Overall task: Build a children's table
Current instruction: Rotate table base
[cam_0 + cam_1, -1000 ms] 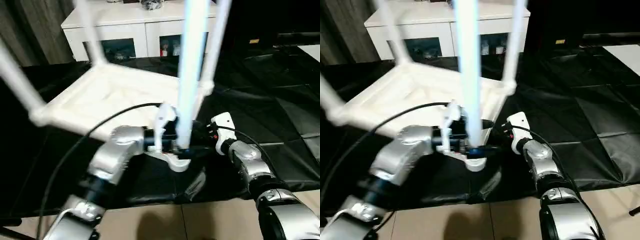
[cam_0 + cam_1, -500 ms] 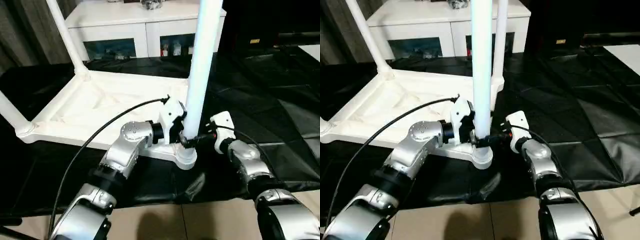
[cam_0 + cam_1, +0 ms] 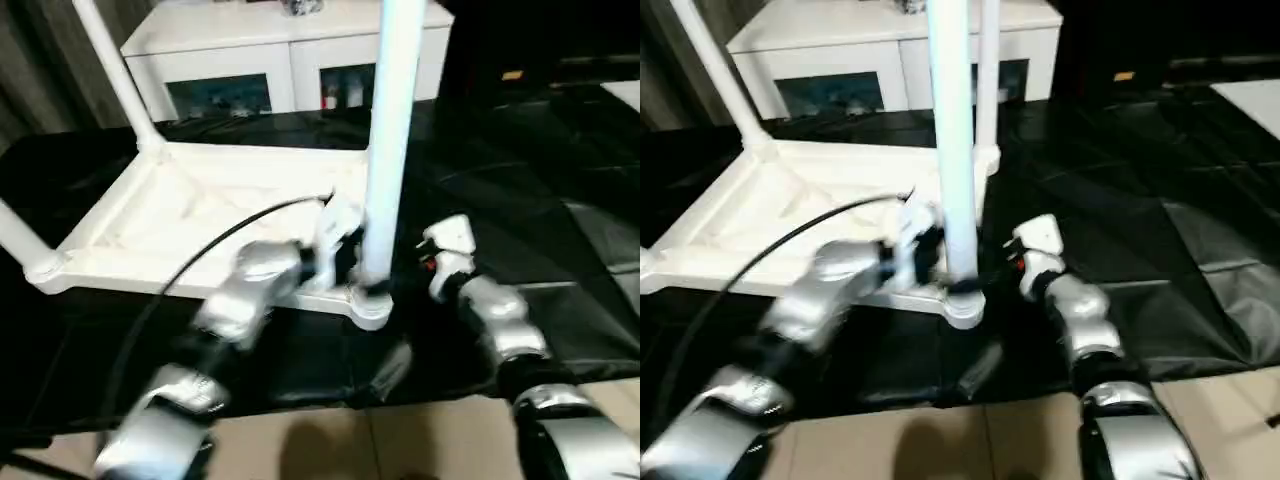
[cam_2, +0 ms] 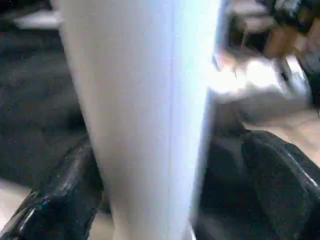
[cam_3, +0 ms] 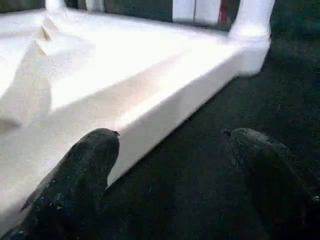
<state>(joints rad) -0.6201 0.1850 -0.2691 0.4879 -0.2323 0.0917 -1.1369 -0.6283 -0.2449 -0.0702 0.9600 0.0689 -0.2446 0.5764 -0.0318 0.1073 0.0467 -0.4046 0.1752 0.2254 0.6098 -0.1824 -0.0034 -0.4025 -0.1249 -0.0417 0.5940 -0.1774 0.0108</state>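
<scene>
Upside down on a black sheet [image 3: 560, 250] lies the white plastic tabletop [image 3: 200, 215], ribbed underside up, with four tapered legs rising from its corner sockets and a white cabinet [image 3: 260, 60] behind it. At the nearest leg [image 3: 385, 150] the left gripper [image 4: 165, 190] has both fingers spread wide around the tube, seemingly without pinching it, while the right gripper [image 5: 172, 170] hangs just beside the tabletop's edge, also spread and holding nothing. If this leg is only loosely seated, a sideways nudge from either finger could probably tilt it or pop it from its socket [image 3: 372, 305].
</scene>
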